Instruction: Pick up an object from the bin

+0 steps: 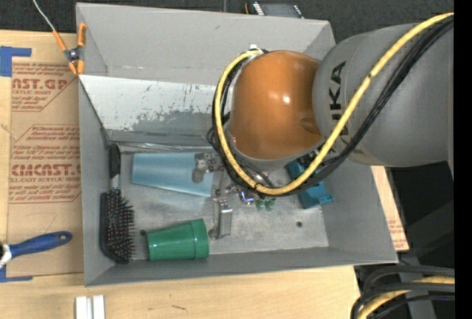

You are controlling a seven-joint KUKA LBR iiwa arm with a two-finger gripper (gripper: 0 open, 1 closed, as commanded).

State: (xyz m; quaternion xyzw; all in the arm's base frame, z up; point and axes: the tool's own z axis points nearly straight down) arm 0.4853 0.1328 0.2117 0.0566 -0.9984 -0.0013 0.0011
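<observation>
Inside, bin (pixel 184 45) with green cup (pixel 177 242), blue cup (pixel 166 172), hairbrush (pixel 116 225), end effector (pixel 219 211) grip unclear

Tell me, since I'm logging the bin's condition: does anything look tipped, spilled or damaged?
The green cup lies on its side near the bin's lower wall, beside the black hairbrush. The sloped back wall looks scuffed and worn. Nothing appears spilled or broken.

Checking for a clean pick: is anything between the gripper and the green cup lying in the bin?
Nothing visible does. The gripper hangs beside one end of the green cup; the light blue piece lies farther back, and the black brush sits past the cup's other end.
</observation>
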